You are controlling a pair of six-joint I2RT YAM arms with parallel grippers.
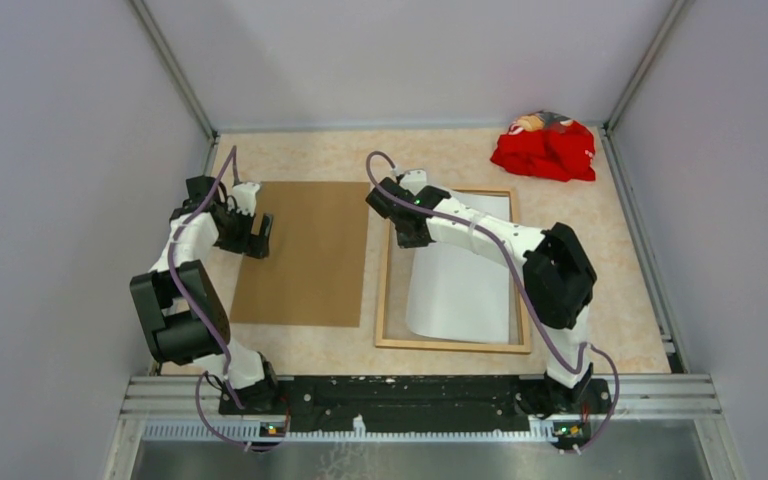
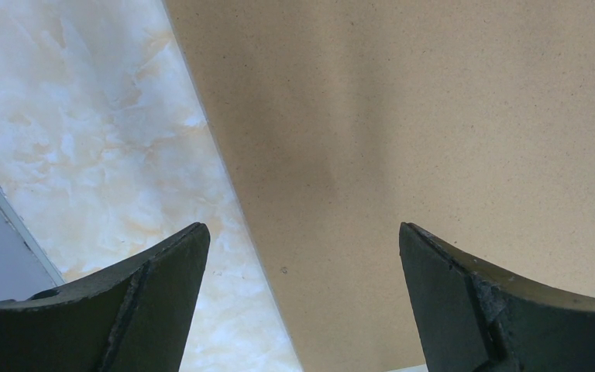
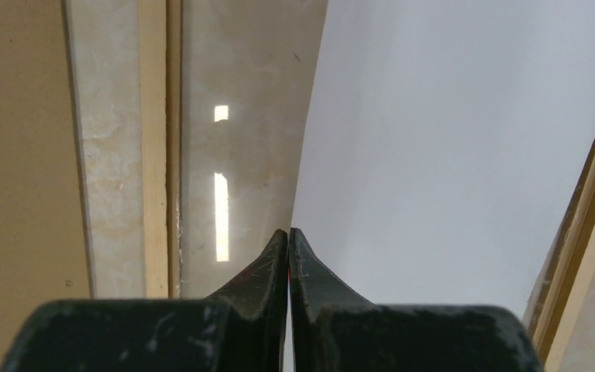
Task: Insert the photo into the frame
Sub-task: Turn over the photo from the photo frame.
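Note:
The frame lies flat right of centre with its paler wood back up. The photo lies inside it, white back up, skewed and slightly curled, its left edge away from the frame's left bar. My right gripper is shut at the photo's far left edge. In the right wrist view the photo runs its edge down between the closed fingers of my right gripper, and the frame bar lies to the left. My left gripper is open and empty over the left edge of the backing board.
The plain brown backing board lies left of the frame and fills most of the left wrist view between the open fingers of my left gripper. A red cloth is bunched at the far right corner. Walls enclose the table.

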